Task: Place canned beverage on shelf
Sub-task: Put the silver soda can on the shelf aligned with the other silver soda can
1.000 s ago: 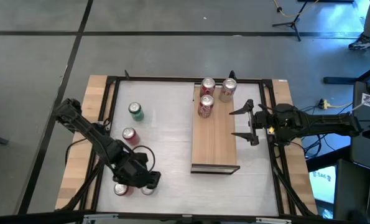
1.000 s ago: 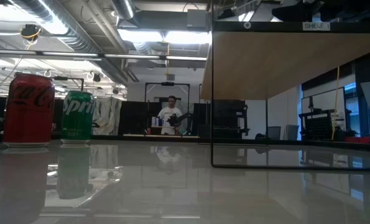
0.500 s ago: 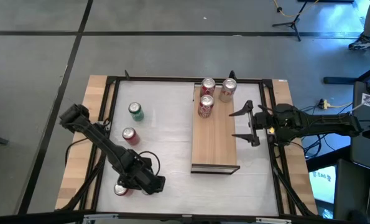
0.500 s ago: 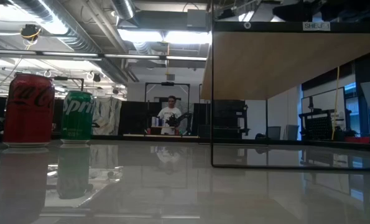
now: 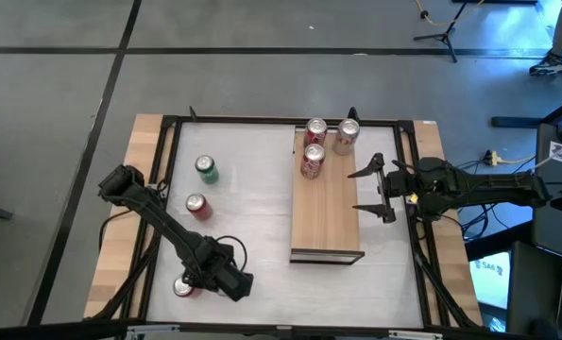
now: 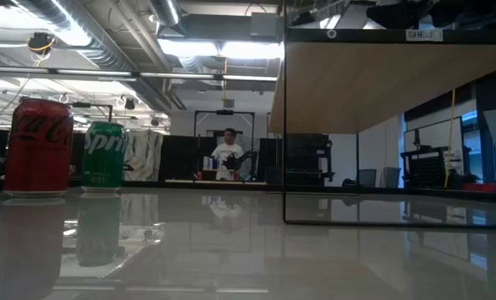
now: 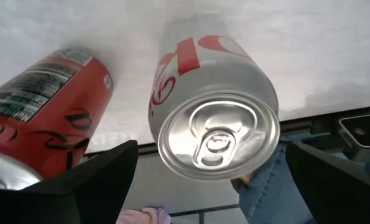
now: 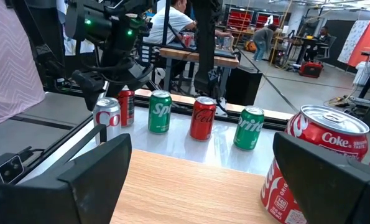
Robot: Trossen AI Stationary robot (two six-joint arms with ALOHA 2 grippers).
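A silver canned beverage (image 7: 216,124) stands upright on the white table at the near left, beside a red can (image 7: 41,106). My left gripper (image 7: 211,155) points down over the silver can, open, one finger on each side of its top and apart from it. In the high view this gripper (image 5: 231,281) hides the silver can. The light-wood shelf (image 5: 326,212) lies right of centre with three cans (image 5: 312,161) at its far end. My right gripper (image 5: 380,189) waits open and level at the shelf's right edge.
A green can (image 5: 205,168) and a red can (image 5: 197,205) stand at the far left of the table. The red can (image 5: 183,286) stands close to the left gripper. A black frame (image 5: 167,127) rims the table. The shelf's near half is bare wood.
My left gripper has sunk and shifted toward the table's near edge and slightly right, tipping more steeply downward. It now covers the silver can, which showed beside it in the high view a second ago. The cans have stayed in place.
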